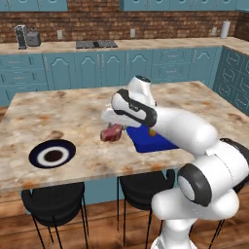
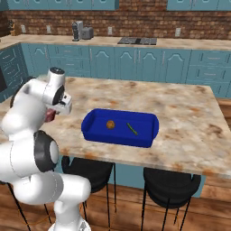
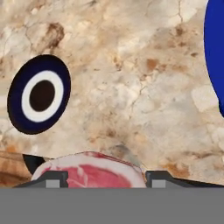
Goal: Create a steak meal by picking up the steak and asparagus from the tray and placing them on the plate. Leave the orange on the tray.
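My gripper [image 1: 113, 132] is shut on the pinkish-red steak [image 1: 112, 133], holding it above the counter just left of the blue tray [image 1: 146, 143]. In the hand view the steak [image 3: 89, 172] sits between the two dark fingertips [image 3: 49, 178]. The round navy-and-white plate [image 1: 52, 153] lies on the counter near its front left edge, well left of the gripper; it is also in the hand view, plate [image 3: 39, 94]. In the right base view the tray [image 2: 144, 139] holds the small orange [image 2: 110, 124] and the thin green asparagus [image 2: 132, 129].
The marble island counter [image 1: 73, 112] ends close in front of the plate. Black stools [image 1: 53, 202] stand under its front edge. Teal cabinets and a brick wall run along the back.
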Available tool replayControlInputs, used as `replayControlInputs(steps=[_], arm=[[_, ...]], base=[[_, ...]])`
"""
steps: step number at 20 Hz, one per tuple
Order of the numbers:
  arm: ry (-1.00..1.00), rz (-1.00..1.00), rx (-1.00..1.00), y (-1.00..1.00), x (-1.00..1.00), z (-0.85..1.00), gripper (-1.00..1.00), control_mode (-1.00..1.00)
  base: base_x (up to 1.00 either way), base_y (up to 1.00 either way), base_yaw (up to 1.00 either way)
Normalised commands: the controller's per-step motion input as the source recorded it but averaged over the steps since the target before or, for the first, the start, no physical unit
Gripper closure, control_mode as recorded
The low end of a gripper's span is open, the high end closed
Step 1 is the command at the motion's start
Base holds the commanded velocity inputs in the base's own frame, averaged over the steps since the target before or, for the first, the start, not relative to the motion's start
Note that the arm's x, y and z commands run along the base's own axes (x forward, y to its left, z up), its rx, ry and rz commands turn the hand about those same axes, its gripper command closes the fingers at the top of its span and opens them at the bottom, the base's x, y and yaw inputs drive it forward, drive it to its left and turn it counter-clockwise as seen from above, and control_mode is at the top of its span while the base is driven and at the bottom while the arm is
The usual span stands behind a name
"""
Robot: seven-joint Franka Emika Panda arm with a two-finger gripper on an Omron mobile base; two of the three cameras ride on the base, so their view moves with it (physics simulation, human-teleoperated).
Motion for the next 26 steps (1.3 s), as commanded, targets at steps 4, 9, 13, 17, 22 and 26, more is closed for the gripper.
replayControlInputs(steps=[4,9,13,17,22,26], arm=[[0.00,-0.03,-0.10,1.00,0.11,0.00,1.00,-1.00],[0.00,-0.03,-0.10,1.00,0.21,0.00,1.00,-1.00],[0.00,-0.01,-0.05,0.84,0.31,0.00,1.00,-1.00],[0.00,0.00,-0.02,0.64,0.31,-0.07,1.00,-1.00],[-0.01,0.00,0.00,0.41,0.22,-0.30,1.00,-1.00],[0.00,0.00,0.00,0.30,0.22,-0.47,1.00,-1.00]], base=[[0.00,0.00,0.00],[0.00,0.00,0.00],[0.00,0.00,0.00],[0.00,0.00,0.00],[0.00,0.00,0.00],[0.00,0.00,0.00]])
